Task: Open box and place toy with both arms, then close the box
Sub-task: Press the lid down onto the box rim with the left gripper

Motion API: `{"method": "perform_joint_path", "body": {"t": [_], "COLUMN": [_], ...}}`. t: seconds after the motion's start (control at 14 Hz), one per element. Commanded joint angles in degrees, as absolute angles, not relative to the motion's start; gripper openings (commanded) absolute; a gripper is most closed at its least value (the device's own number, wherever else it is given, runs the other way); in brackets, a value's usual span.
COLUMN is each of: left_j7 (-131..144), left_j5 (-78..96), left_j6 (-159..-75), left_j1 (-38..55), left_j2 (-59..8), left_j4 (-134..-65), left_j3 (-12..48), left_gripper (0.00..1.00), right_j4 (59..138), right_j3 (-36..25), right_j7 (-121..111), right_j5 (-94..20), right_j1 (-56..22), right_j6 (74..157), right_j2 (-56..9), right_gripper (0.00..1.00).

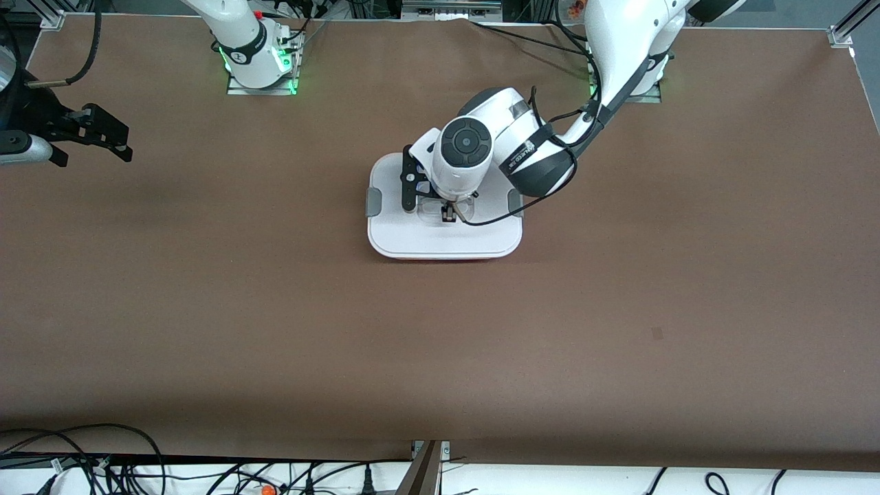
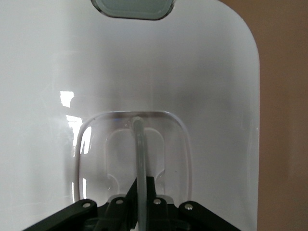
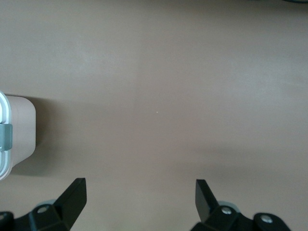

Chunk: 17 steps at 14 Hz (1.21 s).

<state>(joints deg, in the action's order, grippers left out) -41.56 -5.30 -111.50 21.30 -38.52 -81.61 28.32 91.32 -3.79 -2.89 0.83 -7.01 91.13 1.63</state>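
Box (image 1: 445,237): mid-surface, white lid on, grey clips at both ends
Left gripper (image 1: 449,214): down on the lid, pinched on the recessed centre handle (image 2: 139,144) (arm covers part of the lid)
Right gripper (image 3: 139,197): spread wide, empty, over bare surface (image 1: 275,330) toward the right arm's end; arm waits
Cables (image 1: 103,467): along the surface's near edge

**A robotics lab bench**

This is a robot test station in a lab, not a home or shop. A broad table (image 1: 206,309) covered in plain brown sheet carries two white arm bases (image 1: 258,62) bolted to metal plates, each glowing with green status lights. Aluminium frame profiles (image 1: 849,24) stand at the table's corners. Loose black cables (image 1: 103,454) tangle along the edge nearest the front camera, and more wiring trails down the arms.
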Motion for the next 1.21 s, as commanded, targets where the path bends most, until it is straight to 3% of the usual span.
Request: {"method": "perform_joint_path", "body": {"t": [0.0,1.14], "left_j7": [-42.6,-41.8], "left_j5": [-6.7,-6.5], "left_j6": [-110.4,-110.7], "left_j1": [20.7,21.8], "left_j2": [-36.0,-35.4], "left_j4": [-84.6,-84.2], "left_j3": [27.9,28.0], "left_gripper": [0.00,0.00], "right_j4": [90.4,90.5], "right_j3": [-4.1,-4.2], "right_j7": [-3.1,-3.6], "right_j5": [0.8,0.8], "right_j1": [-7.3,-7.1], "right_j6": [90.2,90.2], "right_j2": [1.4,1.4], "right_gripper": [1.00,1.00]}}
